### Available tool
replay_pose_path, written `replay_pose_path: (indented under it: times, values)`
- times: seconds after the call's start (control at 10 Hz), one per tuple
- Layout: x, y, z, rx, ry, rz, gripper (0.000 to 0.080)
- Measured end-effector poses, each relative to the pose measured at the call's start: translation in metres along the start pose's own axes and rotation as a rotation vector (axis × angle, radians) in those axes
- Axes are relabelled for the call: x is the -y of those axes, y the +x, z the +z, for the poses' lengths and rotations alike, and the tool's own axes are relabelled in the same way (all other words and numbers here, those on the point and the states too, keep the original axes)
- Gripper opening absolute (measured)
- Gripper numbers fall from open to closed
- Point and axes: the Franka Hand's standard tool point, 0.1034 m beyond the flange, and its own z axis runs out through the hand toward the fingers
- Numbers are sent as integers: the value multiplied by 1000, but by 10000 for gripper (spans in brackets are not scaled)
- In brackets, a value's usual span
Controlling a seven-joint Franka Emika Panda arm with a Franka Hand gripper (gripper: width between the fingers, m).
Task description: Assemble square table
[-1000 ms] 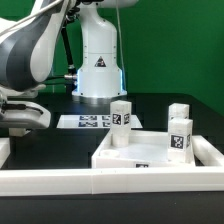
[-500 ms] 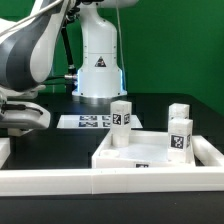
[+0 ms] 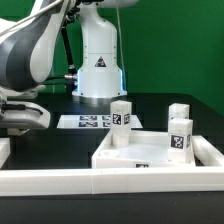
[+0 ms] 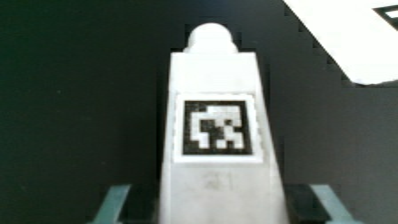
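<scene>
Straddling a loose leg (image 4: 217,130), the end effector (image 4: 217,203) has a finger (image 4: 118,204) at each flank of the white block, which lies along the dark bench (image 3: 60,145) with its tag facing the wrist camera; the fingers already press on it. In the exterior view the tabletop (image 3: 150,152) rests underside up at that view's right, just inside the long border wall (image 3: 60,181). Three legs stand upright in it: one (image 3: 121,121) at a far corner, two (image 3: 180,136) at the right. The marker board (image 3: 88,122) lies beyond. Assessment: three legs appear fitted, seating unconfirmed; the fourth remains to be lifted and installed.
</scene>
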Motion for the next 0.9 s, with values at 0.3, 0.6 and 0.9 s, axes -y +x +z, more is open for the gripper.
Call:
replay_pose_path:
  times: [0.3,0.6,0.9]
  values:
    - [31,-14,-4,-35,-13,-15,291]
    - [74,-33,-44,-72,-17,-15,291]
    - [114,-34,-71,-131,-51,-3,291]
